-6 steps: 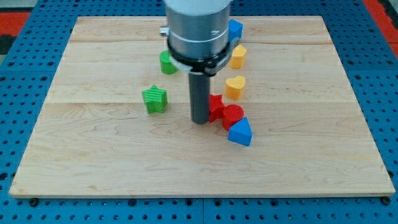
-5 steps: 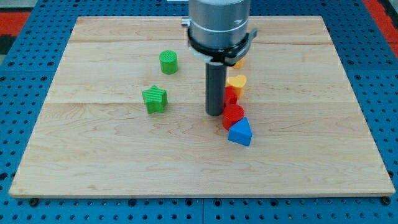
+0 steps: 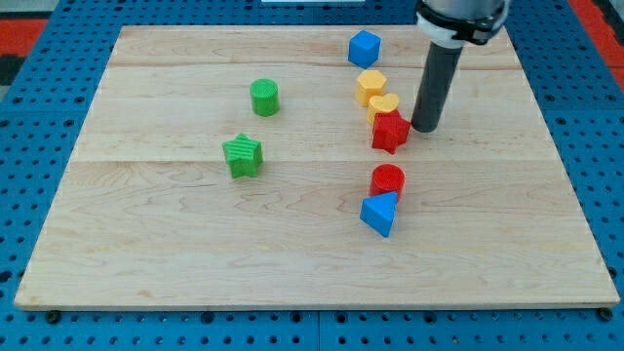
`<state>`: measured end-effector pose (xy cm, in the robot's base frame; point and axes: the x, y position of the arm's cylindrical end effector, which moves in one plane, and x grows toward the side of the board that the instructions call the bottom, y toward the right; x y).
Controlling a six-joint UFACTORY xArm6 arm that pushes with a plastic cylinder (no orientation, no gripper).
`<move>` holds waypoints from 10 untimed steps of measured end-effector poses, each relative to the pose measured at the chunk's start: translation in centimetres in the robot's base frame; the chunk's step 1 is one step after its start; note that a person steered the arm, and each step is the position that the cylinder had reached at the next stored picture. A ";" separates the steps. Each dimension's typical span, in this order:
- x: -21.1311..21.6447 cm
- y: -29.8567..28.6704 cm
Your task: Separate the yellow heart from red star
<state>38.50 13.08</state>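
Two blocks sit pressed together a little right of the middle of the table (image 3: 146, 253), the yellow heart (image 3: 383, 105) touching the red star (image 3: 390, 131), and the robot's tip (image 3: 425, 129), which has no gripper, stands just right of the star, likely ready to push it away.

Bright, even light falls from overhead on the pale wooden board (image 3: 292, 244), with no glare on it. Shadows are short and soft: a faint one hugs the green star (image 3: 243, 156) toward 6 o'clock. Focus is sharp throughout, the blocks crisp-edged, and the board's edges run straight.
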 end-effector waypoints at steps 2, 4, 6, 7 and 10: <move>-0.7 -8.6; -3.2 -10.9; -5.2 -10.2; -5.2 -10.2; -2.6 -8.5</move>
